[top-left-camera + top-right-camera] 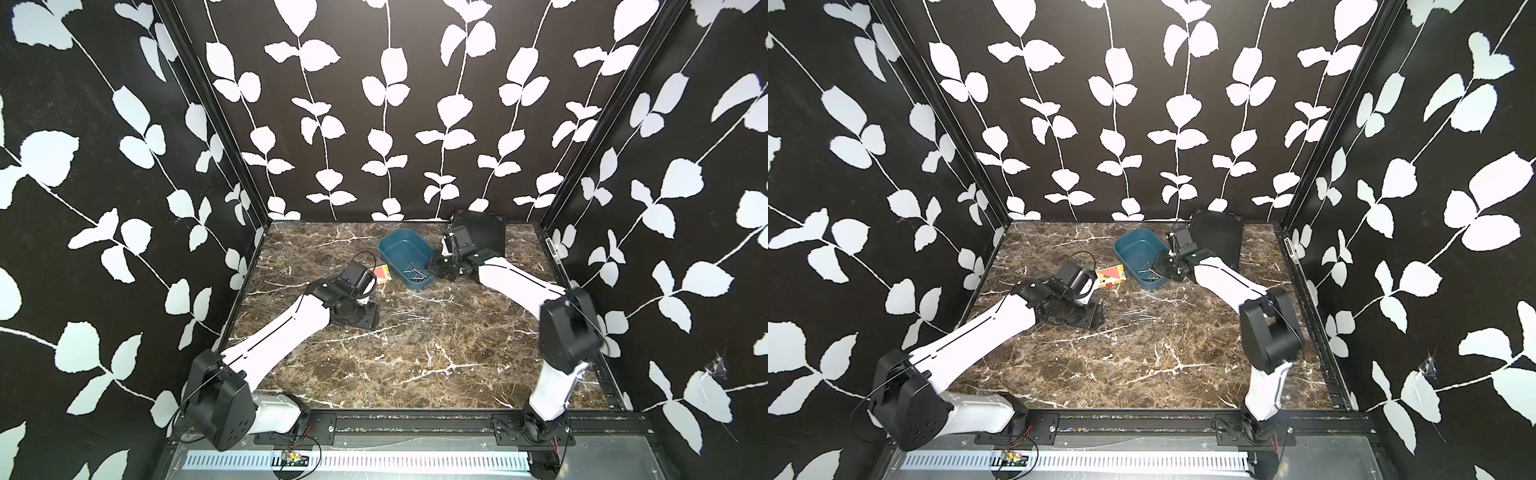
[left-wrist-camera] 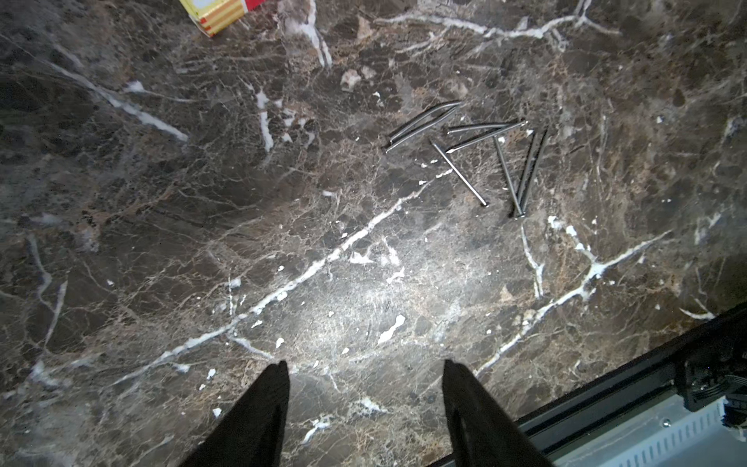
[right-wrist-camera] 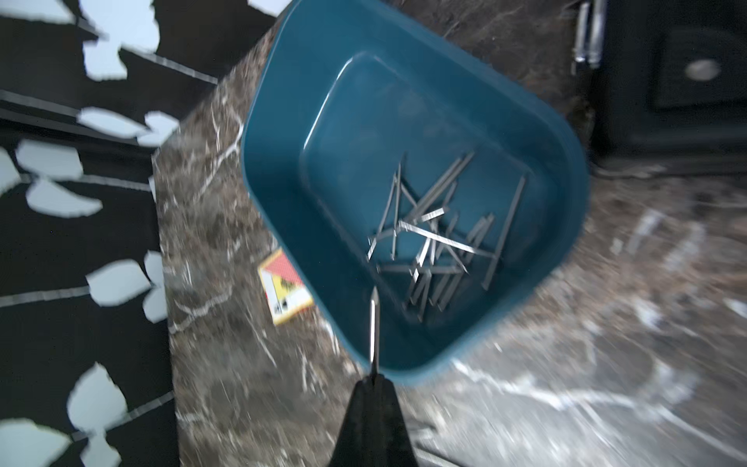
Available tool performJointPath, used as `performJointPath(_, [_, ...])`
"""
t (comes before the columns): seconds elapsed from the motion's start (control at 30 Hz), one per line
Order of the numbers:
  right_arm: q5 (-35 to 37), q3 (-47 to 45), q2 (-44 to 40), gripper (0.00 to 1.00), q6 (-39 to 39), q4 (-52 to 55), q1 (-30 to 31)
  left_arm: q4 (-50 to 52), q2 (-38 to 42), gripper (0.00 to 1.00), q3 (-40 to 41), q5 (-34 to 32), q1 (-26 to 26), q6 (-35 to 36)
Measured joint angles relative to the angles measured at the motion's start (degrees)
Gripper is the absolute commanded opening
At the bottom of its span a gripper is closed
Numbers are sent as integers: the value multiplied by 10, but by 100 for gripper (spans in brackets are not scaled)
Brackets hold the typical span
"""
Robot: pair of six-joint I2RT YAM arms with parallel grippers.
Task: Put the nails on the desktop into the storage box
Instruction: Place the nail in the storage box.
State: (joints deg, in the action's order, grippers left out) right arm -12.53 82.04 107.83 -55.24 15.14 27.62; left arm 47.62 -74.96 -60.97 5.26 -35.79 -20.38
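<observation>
The teal storage box (image 1: 399, 245) stands at the back middle of the desktop (image 1: 415, 365), with several nails (image 3: 436, 234) piled in its near end. My right gripper (image 3: 375, 374) is at the box's near right rim, shut on one nail (image 3: 375, 327) that sticks out over the inside of the box. More nails (image 2: 477, 153) lie loose on the marble in front of the box, seen in a top view as thin nails (image 1: 409, 316). My left gripper (image 2: 366, 364) hangs open and empty just left of them.
A small red-and-yellow card box (image 1: 382, 274) lies just left of the storage box. A black ribbed case (image 1: 482, 232) leans at the back right, behind my right arm. Black leaf-patterned walls close three sides, and a black rail (image 1: 415, 419) runs along the front edge.
</observation>
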Motion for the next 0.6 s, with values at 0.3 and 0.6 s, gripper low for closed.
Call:
performJointPath(0.3, [31, 38, 95, 20, -85, -41, -3, 14, 3, 60, 0, -12, 3, 10])
performJointPath(0.6, [11, 37, 10, 27, 36, 40, -1, -18, -130, 55, -37, 14, 4, 49])
